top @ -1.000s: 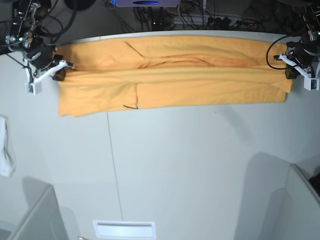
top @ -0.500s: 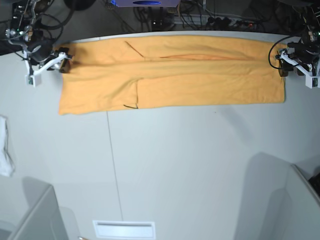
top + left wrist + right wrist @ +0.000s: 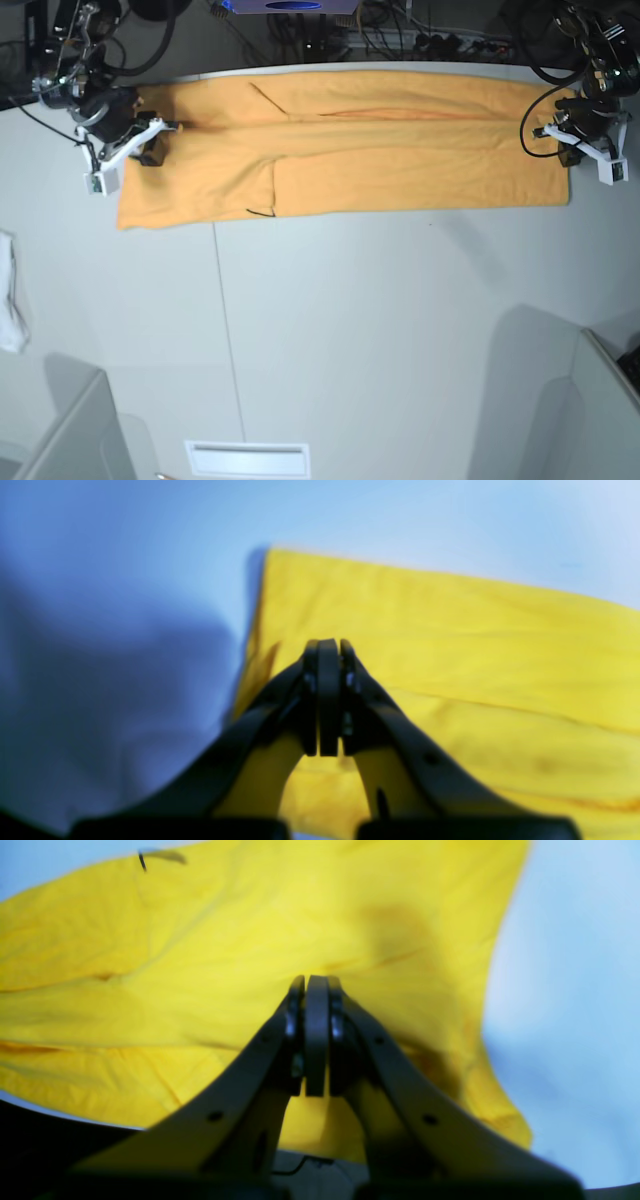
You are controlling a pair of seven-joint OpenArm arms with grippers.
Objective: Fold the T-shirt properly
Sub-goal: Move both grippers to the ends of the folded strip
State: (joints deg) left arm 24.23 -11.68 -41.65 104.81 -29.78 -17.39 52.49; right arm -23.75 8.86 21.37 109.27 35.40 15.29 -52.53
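Observation:
The light-orange T-shirt lies flat as a long folded band along the table's far edge, with a small black mark at its near hem. My left gripper hangs over the shirt's right end. In the left wrist view it is shut above the yellow cloth, with no cloth seen between the jaws. My right gripper is over the shirt's left end. In the right wrist view it is shut above the cloth, also with nothing seen between the jaws.
A small white cloth lies at the table's left edge. Grey bins stand at the near left and near right. A white plate sits at the front edge. Cables and equipment crowd the space behind the table.
A second ago both grippers pulled the shirt's upper layer taut. Since then they have come back over the shirt's two ends. The shirt lies flat.

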